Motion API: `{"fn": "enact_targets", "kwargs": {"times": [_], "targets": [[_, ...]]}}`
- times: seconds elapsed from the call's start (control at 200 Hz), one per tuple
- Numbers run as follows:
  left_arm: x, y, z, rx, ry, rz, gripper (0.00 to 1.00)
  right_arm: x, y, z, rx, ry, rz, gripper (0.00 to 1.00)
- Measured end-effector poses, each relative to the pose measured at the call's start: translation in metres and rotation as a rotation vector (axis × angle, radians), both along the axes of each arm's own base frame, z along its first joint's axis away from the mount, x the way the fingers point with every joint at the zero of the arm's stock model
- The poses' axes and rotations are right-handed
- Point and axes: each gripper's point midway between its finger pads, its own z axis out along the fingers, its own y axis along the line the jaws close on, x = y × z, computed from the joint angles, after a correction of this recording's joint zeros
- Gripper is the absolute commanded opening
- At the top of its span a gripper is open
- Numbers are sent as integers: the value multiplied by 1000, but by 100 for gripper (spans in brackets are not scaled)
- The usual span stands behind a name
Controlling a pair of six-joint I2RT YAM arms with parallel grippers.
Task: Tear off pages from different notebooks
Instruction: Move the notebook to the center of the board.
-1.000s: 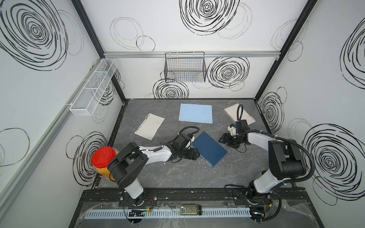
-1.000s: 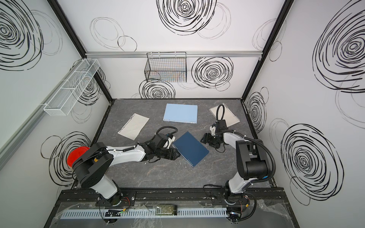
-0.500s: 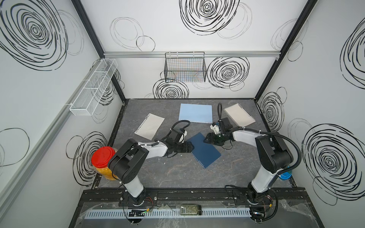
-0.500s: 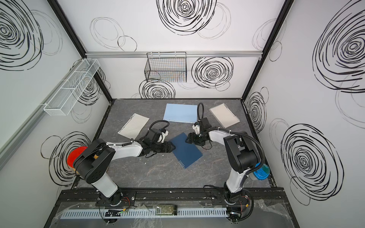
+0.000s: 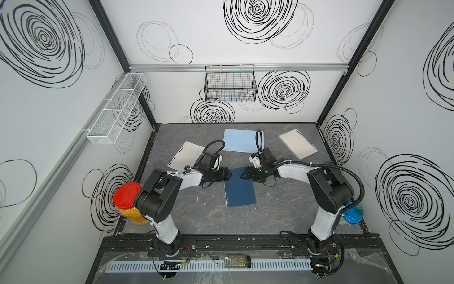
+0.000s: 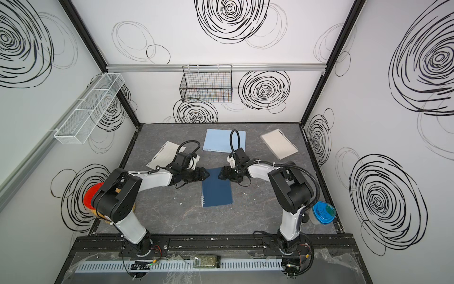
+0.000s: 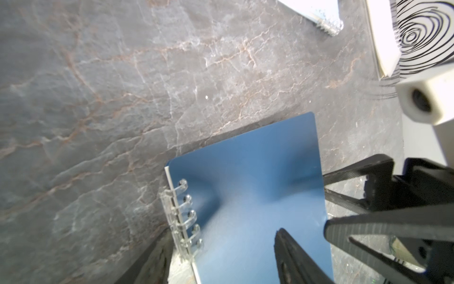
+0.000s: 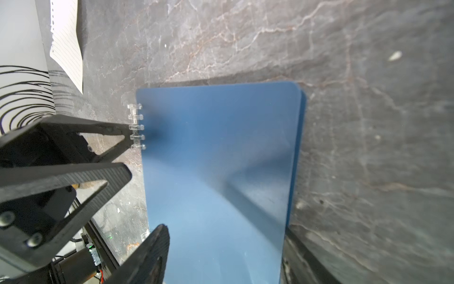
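The dark navy notebook (image 5: pixel 240 190) (image 6: pixel 217 190) lies flat in mid-table, its clear spine rings (image 7: pixel 183 211) on its left side. My left gripper (image 5: pixel 229 175) (image 7: pixel 224 231) is open and straddles its far spine corner. My right gripper (image 5: pixel 243 175) (image 8: pixel 224 228) is open at the far right corner, with the cover between its fingers. Both grippers nearly meet tip to tip. The light-blue notebook (image 5: pixel 242 141) and the clear-covered notebook (image 5: pixel 297 143) lie at the back. One loose lined page (image 5: pixel 185 156) (image 8: pixel 66 41) rests at the back left.
A red-lidded jar (image 5: pixel 127 198) stands at the table's left edge by my left arm. A blue-lidded tub (image 5: pixel 352 214) sits at the right edge. On the back wall hangs a wire basket (image 5: pixel 231 83); a white mesh shelf (image 5: pixel 118 108) lines the left wall.
The navy notebook has turned from lying diagonally to lying square with the table and has slid left. My right gripper came left to its far corner. My left gripper moved left and toward the back of the table.
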Motion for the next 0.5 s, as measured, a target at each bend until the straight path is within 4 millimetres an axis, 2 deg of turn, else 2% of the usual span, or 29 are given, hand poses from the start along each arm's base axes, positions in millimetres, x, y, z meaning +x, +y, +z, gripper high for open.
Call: {"fn": "enact_targets", "kwargs": {"times": [0.26,0.5], "targets": [[-25,7,-2,27,12,-13,67,-1,-3,-1,-12,-10,-28,71],[-52,-9,-2,33,16,-66,67,-5,-4,-1,-37,-26,-32,71]]}}
